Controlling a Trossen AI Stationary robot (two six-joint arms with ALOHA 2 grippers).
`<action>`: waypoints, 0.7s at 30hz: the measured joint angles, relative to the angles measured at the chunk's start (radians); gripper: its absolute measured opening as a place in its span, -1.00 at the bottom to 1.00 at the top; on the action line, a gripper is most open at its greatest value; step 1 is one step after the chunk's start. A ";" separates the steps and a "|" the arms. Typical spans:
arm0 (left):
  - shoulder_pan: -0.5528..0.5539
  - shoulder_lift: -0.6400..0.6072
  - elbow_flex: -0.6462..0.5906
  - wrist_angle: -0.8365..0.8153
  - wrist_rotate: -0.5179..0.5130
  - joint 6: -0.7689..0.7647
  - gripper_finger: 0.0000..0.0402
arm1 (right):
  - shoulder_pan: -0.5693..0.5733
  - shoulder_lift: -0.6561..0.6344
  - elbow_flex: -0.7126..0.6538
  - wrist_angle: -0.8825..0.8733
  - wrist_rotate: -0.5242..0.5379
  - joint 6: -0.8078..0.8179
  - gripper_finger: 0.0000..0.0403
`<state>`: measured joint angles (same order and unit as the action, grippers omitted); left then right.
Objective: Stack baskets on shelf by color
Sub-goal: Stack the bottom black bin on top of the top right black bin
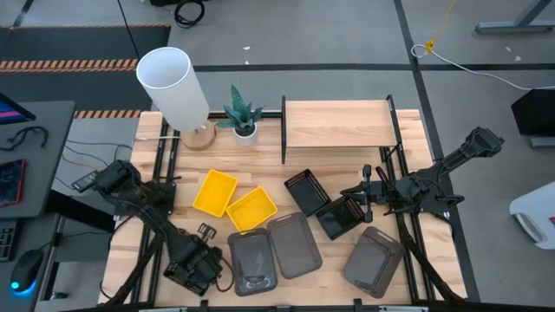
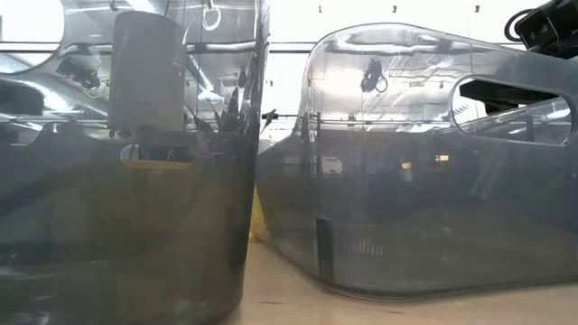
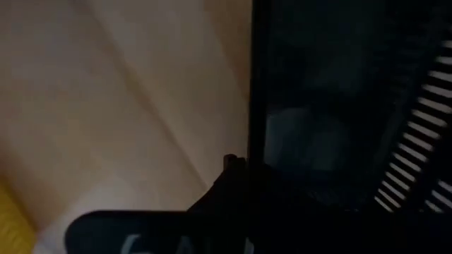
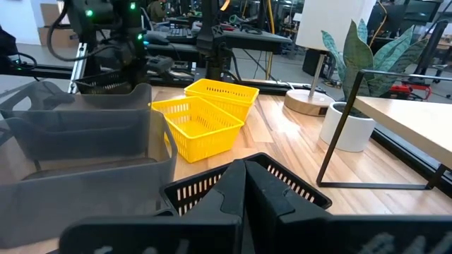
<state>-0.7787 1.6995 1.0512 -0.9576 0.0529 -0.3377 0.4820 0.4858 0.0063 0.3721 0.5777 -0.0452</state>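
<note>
The right gripper [image 1: 368, 196] is hanging shut and empty above a black mesh basket [image 1: 343, 216]. The left gripper [image 1: 204, 232] is hovering beside a grey basket [image 1: 253, 260]; its jaws are shut.

The overhead view is evenly lit and sharp, with only soft, short shadows under the baskets on the bench [image 1: 338, 186]. The level view looks through translucent grey bins [image 2: 424, 162] pressed close to the lens; bright windows behind wash out the top, and reflections streak the plastic. The left wrist view is badly blurred and half black, too close to focus. The right wrist view is bright and clear, the yellow baskets [image 4: 208, 116] crisp, the near foreground soft.
</note>
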 joint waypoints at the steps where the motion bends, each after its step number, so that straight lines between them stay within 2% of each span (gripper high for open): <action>1: 0.007 -0.017 0.000 -0.005 -0.010 -0.013 -0.98 | 0.000 0.000 0.000 0.000 0.000 0.000 -0.93; 7: 0.028 -0.195 0.000 -0.102 -0.110 -0.069 -0.98 | 0.000 0.000 0.000 0.000 0.000 0.000 -0.93; 10: 0.049 -0.303 0.000 -0.113 -0.106 -0.123 -0.99 | 0.000 0.000 0.000 0.000 0.000 0.000 -0.93; 14: 0.115 -0.444 0.000 -0.133 -0.123 -0.293 -0.99 | 0.000 0.000 0.000 0.000 0.000 0.000 -0.93; 21: 0.317 -0.623 0.000 -0.268 -0.285 -0.656 -0.99 | 0.000 0.000 0.000 0.000 0.000 0.000 -0.93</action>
<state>-0.4618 1.0763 1.0508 -1.2259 -0.2323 -0.9932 0.4820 0.4860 0.0064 0.3717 0.5777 -0.0452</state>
